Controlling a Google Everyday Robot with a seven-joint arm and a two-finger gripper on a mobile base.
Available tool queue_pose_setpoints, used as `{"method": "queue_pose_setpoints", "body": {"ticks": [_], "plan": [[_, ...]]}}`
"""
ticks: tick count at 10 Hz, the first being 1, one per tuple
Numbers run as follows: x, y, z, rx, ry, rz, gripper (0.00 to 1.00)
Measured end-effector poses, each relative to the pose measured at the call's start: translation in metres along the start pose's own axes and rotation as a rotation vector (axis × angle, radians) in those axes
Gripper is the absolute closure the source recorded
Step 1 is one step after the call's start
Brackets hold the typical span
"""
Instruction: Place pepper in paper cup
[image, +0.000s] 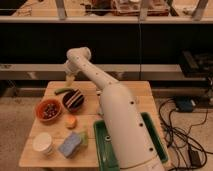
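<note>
No readable text, label, brand, number or sign anywhere. Nothing legible on the paper cup at lower left, on the white arm across the middle, on the gripper left of centre, hanging over the table just above the pepper, or on the shelf items along the top.

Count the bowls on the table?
2: orange-red bowl at the left edge of the table; dark striped bowl just right of it. The arm covers the right part, so another may be hidden. The tool hovers open above the far-left corner.
</note>
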Motion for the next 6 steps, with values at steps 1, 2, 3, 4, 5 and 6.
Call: {"method": "queue_pose_setpoints", "body": {"ticks": [1, 2, 3, 4, 5, 6], "plan": [[0.006, 0.002, 0.005, -0.005, -0.024, 0.031, 0.2], [0.011, 0.005, 0.009, -0.01, -0.038, 0.047, 0.2], [0.016, 0.009, 0.015, -0.02, -0.056, 0.068, 0.2], [0.02, 0.014, 0.021, -0.033, -0.07, 0.085, 0.2], [0.026, 0.019, 0.028, -0.049, -0.08, 0.098, 0.2], [0.029, 0.022, 0.031, -0.059, -0.086, 0.106, 0.2]]}}
